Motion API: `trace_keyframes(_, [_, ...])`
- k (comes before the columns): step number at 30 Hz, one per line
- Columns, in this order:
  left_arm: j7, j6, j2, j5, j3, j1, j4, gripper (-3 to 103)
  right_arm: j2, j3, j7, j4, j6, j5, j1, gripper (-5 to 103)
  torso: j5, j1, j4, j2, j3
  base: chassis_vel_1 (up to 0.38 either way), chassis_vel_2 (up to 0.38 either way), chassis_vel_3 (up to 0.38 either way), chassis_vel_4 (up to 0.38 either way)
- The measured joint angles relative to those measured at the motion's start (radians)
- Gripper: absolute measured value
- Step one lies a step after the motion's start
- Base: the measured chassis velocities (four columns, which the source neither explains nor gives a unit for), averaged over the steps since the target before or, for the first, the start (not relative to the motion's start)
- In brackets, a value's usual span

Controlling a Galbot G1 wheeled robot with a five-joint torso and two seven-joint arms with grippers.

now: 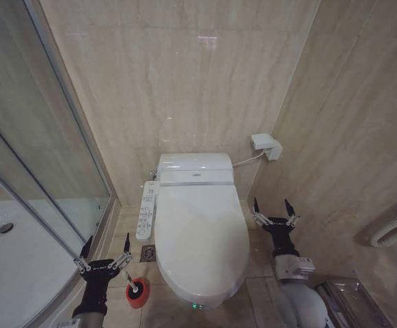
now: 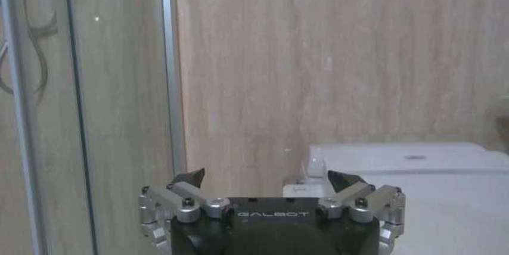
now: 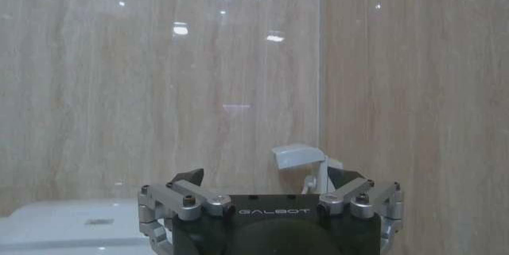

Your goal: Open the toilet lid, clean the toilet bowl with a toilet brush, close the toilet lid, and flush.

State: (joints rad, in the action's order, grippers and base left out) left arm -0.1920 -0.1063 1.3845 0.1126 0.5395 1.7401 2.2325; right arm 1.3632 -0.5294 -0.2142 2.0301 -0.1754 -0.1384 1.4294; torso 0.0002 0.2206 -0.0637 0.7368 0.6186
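The toilet lid (image 1: 201, 236) lies shut, a glossy white oval covering the toilet bowl, which is hidden under it. The toilet brush (image 1: 137, 290) stands in a red holder cup on the floor at the toilet's front left, its black head showing. My left gripper (image 1: 105, 247) hangs open just left of the toilet, above and beside the brush, holding nothing. My right gripper (image 1: 273, 208) is open to the right of the lid, empty. The left gripper (image 2: 269, 179) faces the wall left of the cistern (image 2: 406, 156); the right gripper (image 3: 266, 176) faces the wall.
A glass shower enclosure (image 1: 41, 171) with a white tray (image 1: 14, 266) stands on the left. The toilet's control panel (image 1: 147, 210) sticks out on its left side. A white wall box (image 1: 266, 145) and a floor drain (image 1: 147, 253) are near. Tiled walls close in behind and right.
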Motion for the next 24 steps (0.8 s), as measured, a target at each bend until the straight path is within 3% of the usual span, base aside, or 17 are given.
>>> trace_keyframes(7, [-0.02,0.171,-0.071,0.146,0.022,-0.21,-0.118,100,0.0,0.0,0.0,0.0,0.0,0.0,0.0,100,-0.0003,0.0,-0.0004,0.0,0.0,0.0,0.0,0.0,0.0])
trace_keyframes(8, [-0.02,0.171,-0.071,0.146,0.022,-0.21,-0.118,100,0.0,0.0,0.0,0.0,0.0,0.0,0.0,100,-0.0003,0.0,-0.0004,0.0,0.0,0.0,0.0,0.0,0.0])
trace_keyframes(12, [-0.035,0.286,-0.119,0.246,0.037,-0.353,-0.197,100,0.0,0.0,0.0,0.0,0.0,0.0,0.0,100,-0.0004,0.0,-0.0005,0.0,0.0,0.0,0.0,0.0,0.0])
trace_keyframes(18, [-0.039,0.297,-0.127,0.249,0.04,-0.366,-0.185,100,0.0,0.0,0.0,0.0,0.0,0.001,0.0,100,-0.0007,0.0,-0.0002,0.0,0.0,0.0,0.0,0.0,0.0])
trace_keyframes(24, [-0.051,0.208,-0.119,0.129,0.056,-0.275,0.027,100,0.0,0.0,0.0,0.0,0.0,0.001,0.0,100,-0.0002,0.0,-0.0001,0.0,0.0,0.0,0.0,0.0,0.0])
